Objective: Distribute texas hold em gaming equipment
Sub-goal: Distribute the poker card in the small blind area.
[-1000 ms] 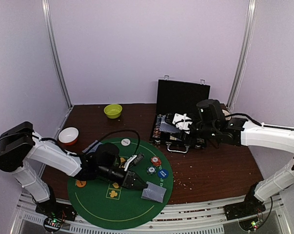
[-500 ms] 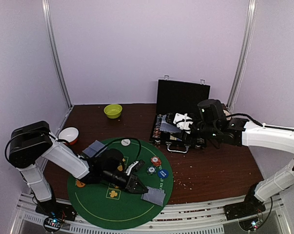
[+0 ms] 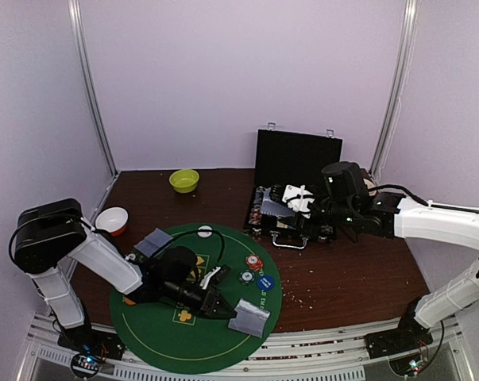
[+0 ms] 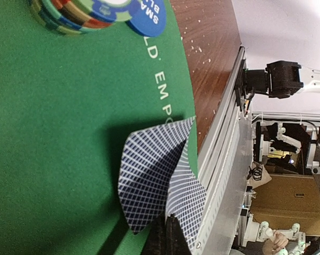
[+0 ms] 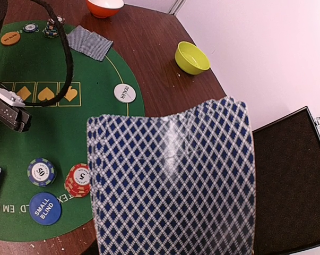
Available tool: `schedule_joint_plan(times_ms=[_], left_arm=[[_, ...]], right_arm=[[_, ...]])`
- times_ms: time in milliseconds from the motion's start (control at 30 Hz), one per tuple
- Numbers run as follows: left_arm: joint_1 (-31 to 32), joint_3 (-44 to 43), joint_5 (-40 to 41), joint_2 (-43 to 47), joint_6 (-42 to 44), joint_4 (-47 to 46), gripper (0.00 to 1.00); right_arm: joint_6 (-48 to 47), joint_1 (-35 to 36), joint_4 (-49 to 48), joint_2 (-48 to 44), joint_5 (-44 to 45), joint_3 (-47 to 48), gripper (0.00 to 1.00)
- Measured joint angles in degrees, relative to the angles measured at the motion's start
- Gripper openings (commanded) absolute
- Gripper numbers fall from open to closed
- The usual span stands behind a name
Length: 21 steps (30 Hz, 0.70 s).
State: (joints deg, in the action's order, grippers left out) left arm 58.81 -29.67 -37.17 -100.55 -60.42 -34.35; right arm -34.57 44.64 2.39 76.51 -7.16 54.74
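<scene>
pinching a card pair (image 3: 249,317) by its lower corner, the left hand (image 3: 225,309) sits low over the near right part of the mat (image 3: 164,345), fingers closed narrow on the two cards. left wrist view shows the pair fanned a little, backs up. it is tilted off the felt with a shadow under it, right at the mat's rim by the near counter (image 3: 342,278) edge.

right hand (image 3: 285,205) is up over the open case (image 3: 296,159) at the back right. it grips a deck (image 3: 272,209), slightly spread, backs toward its wrist camera. i cannot tell how wide its fingers stand, since the deck hides them there. the case's contents are too small to tell.

on the mat:
- two chip stacks (image 3: 253,261) side by side right of centre, one red-orange, one blue-green.
- blue disc (image 3: 264,282) marked small blind, just beside those stacks on the near side, near the card pair but apart from it.
- white disc (image 3: 205,232) marked dealer at the far rim.
- orange disc (image 3: 131,299) at the left rim, with a few small chips near it in the right wrist view.
- far cards (image 3: 152,242), two face down and overlapping, at the far left rim.

off the mat, a lime bowl (image 3: 183,180) sits at the back of the counter. an orange bowl (image 3: 112,220) sits at the left, near the far cards.
</scene>
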Motion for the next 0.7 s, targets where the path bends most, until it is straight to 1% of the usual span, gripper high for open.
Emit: schedule_joint_plan(times_ms=[200, 333, 533, 633, 700], left_arm=[[0.0, 0.0, -0.2, 0.0, 0.0, -0.3, 0.01], [0.0, -0.5, -0.5, -0.3, 0.4, -0.3, 0.15], [0.0, -1.2, -0.6, -0.4, 1.1, 0.7, 0.25], [0.0, -2.2, -0.2, -0.2, 2.4, 2.9, 0.3], [0.0, -3.4, 0.6, 0.7, 3.9, 6.2, 0.35]], right_arm=[[0.0, 0.0, 0.6, 0.0, -0.2, 0.0, 0.48], [0.0, 0.0, 0.7, 0.0, -0.3, 0.0, 0.48], [0.0, 0.0, 1.0, 0.0, -0.9, 0.0, 0.48], [0.0, 0.0, 1.0, 0.0, -1.0, 0.0, 0.48], [0.0, 0.0, 1.0, 0.0, -1.0, 0.0, 0.48]])
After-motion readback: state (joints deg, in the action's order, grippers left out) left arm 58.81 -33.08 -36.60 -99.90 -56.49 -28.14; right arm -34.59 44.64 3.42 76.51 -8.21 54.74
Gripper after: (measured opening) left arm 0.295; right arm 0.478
